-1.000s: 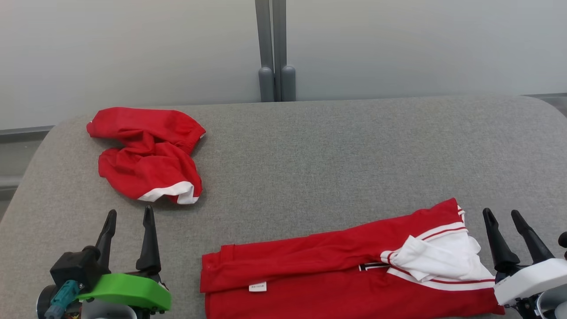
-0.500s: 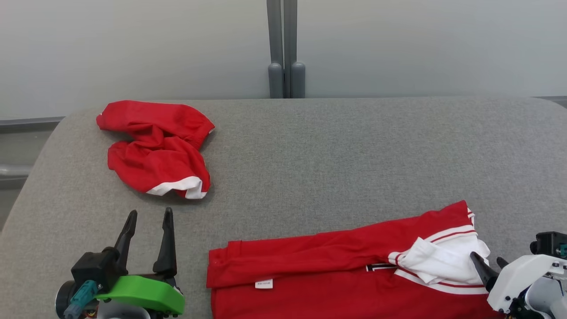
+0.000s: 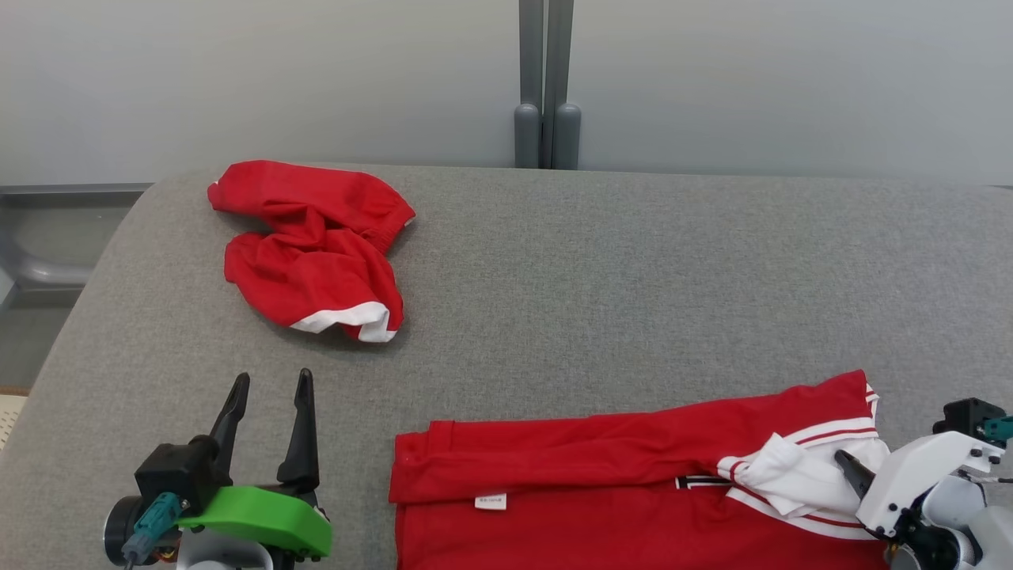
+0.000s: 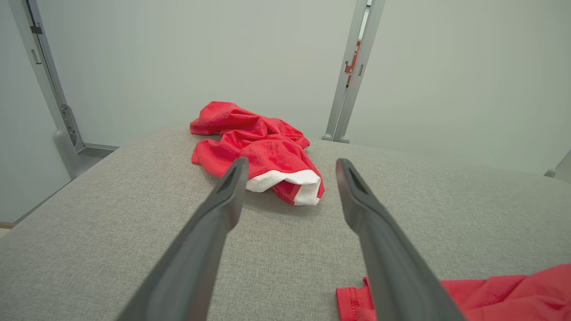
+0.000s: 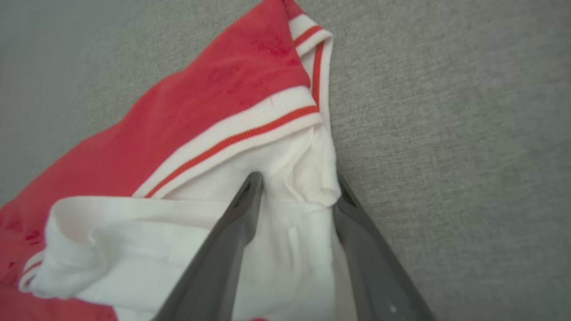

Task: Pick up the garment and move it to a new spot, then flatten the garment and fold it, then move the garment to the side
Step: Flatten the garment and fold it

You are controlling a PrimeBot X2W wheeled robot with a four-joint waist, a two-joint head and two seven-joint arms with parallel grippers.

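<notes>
The garment (image 3: 601,467), a red jersey of smooth knit with a ribbed white band striped in red, lies flattened and folded lengthwise at about 5 o'clock in the head view, on a grey cushion (image 3: 633,277) with a coarse woven texture and rounded corners. A small white label (image 3: 491,501) sits on its lower red layer. At the jersey's 3 o'clock end, soft white fabric (image 5: 111,249) is rumpled into loose folds. The right gripper (image 5: 296,178) has its two tapered dark fingers on either side of a bunched ridge of that white cloth and touching it. The fingers do not yet pinch it firmly but merely flank it. The left gripper (image 3: 272,378), with a glossy green plastic housing (image 3: 253,514), hovers at 7 o'clock, its pointed fingers spread wide with nothing between them. At 10 o'clock, well apart from the jersey, lies a crumpled heap of red shorts (image 3: 316,253) with a white hem and a gathered elastic waist. A grey metal post (image 3: 546,79) rises at 12 o'clock against a plain pale wall.
</notes>
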